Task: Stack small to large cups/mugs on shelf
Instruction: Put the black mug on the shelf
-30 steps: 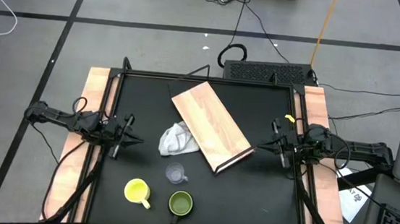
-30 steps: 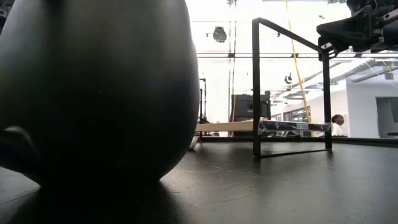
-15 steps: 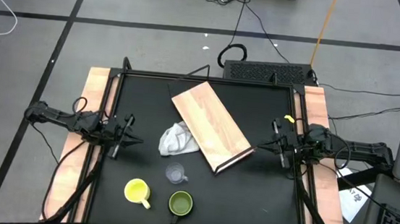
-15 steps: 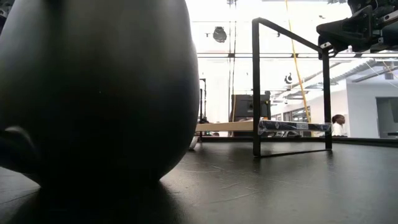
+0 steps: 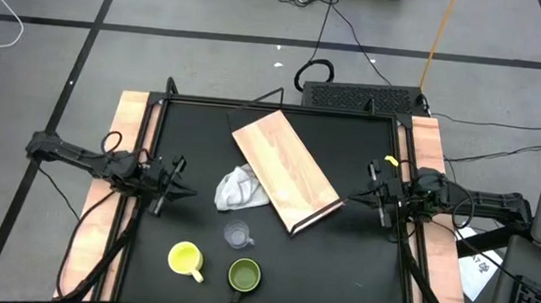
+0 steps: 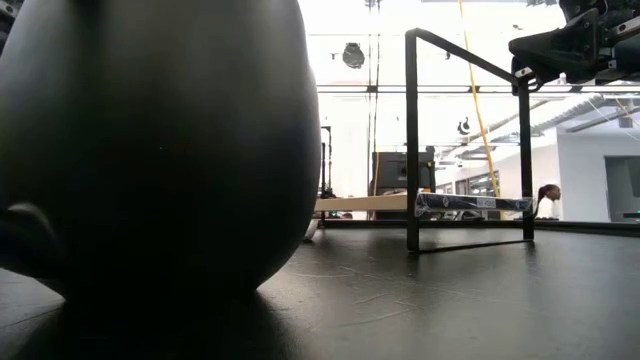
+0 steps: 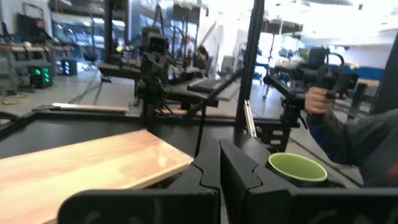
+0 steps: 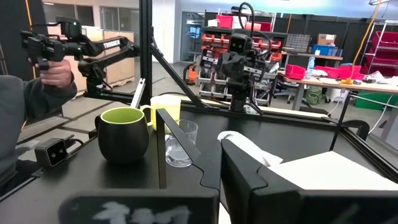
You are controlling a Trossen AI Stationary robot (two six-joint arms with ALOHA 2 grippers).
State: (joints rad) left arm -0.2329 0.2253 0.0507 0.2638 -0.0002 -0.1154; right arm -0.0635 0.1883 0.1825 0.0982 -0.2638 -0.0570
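The light-wood shelf lies slantwise at mid-table, its dark frame standing up in the low view. Three cups stand upright on their bases near the near edge: the clear glass cup, the yellow mug and the dark green mug. The right wrist view shows the green mug, yellow mug and glass cup together. My left gripper hovers shut by the table's left edge. My right gripper hovers by the right edge, open by a narrow gap.
A crumpled white cloth lies against the shelf's left long side. The green mug's dark wall fills the low view's left. A person's hand with a hand-held device shows beyond the near edge. Bare black tabletop lies right of the cups.
My left arm's rear joints have shifted a little toward the table's left; its gripper stays about where it was. The cups, cloth and shelf have not moved.
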